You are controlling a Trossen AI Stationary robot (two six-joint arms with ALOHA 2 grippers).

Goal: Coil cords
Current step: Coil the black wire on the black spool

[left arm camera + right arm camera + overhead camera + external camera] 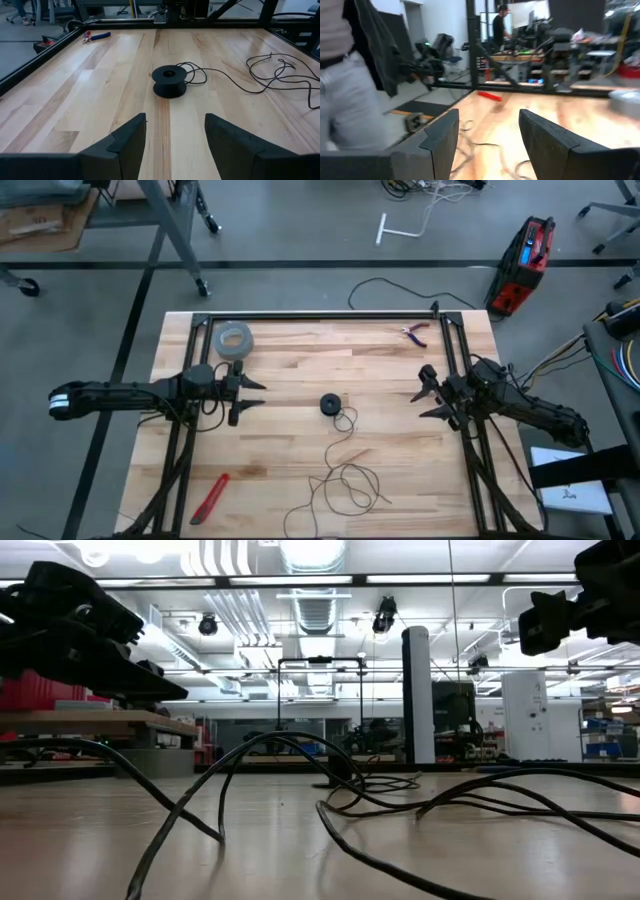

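Since light, limp cord tangles easily, best grip reel rim at worktop centre; both pincers w/ fingers apart, left pincer at 9 o'clock, right pincer at 3.

Two dark jointed arms stretched inward from the frame's left and right edges at mid-height. Left two-finger gripper spread open left of centre; right two-finger gripper likewise open, right of centre.

Open wood at centre, tangle at the bottom

Bare butcher-block table lies between both open grippers; only the small black round reel sits mid-frame, while the thin black cord loops across the lower centre, and the grey ring-shaped tape roll blocks the upper left.
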